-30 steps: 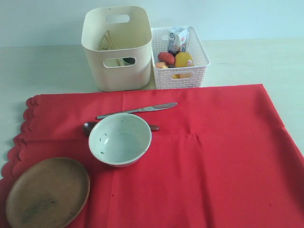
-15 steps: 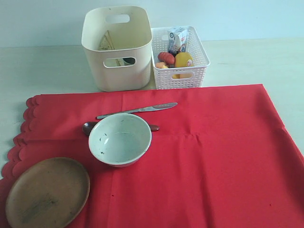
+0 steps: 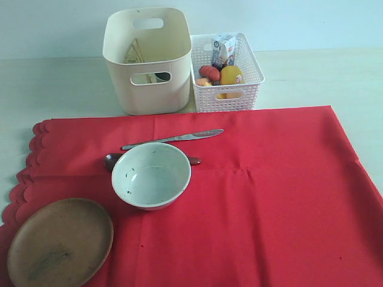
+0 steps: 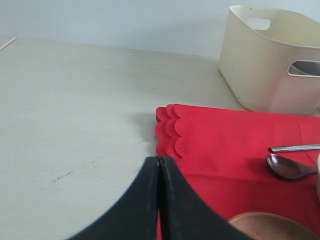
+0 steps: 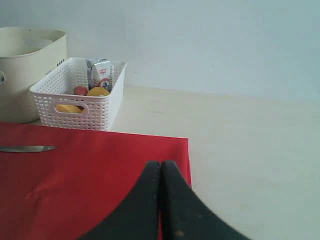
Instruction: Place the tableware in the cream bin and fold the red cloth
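With the left gripper [image 4: 159, 165] and right gripper [image 5: 160, 167] both pinched shut and empty, the speckled bowl [image 3: 151, 175], wooden plate [image 3: 60, 242], steel knife [image 3: 172, 139] and dark spoon [image 3: 111, 160] lie on the unfolded red cloth [image 3: 269, 197] before the cream bin [image 3: 146, 60], so most work remains.

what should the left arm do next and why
Probably open the left gripper, which is shut and empty, and move toward the wooden plate close by. Plate, bowl, spoon and knife lie on the red cloth, so folding must wait.
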You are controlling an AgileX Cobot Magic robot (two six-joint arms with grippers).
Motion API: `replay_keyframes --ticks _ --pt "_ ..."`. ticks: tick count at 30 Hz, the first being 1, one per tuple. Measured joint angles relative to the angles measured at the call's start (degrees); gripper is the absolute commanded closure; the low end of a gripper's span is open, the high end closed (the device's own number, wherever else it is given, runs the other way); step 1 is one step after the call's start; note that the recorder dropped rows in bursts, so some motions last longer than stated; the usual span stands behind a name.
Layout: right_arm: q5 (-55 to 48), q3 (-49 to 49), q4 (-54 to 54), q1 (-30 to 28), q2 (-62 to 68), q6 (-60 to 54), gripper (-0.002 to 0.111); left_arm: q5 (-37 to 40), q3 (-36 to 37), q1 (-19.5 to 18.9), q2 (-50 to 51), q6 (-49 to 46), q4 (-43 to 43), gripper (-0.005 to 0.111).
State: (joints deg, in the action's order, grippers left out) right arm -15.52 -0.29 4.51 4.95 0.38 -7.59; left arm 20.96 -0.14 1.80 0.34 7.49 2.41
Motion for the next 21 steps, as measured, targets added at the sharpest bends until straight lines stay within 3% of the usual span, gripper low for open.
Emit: replay_keyframes --ticks 21 --pt "-0.8 0.0 0.0 -2.7 0.0 0.0 0.108 0.0 0.0 0.0 0.0 0.0 0.0 0.107"
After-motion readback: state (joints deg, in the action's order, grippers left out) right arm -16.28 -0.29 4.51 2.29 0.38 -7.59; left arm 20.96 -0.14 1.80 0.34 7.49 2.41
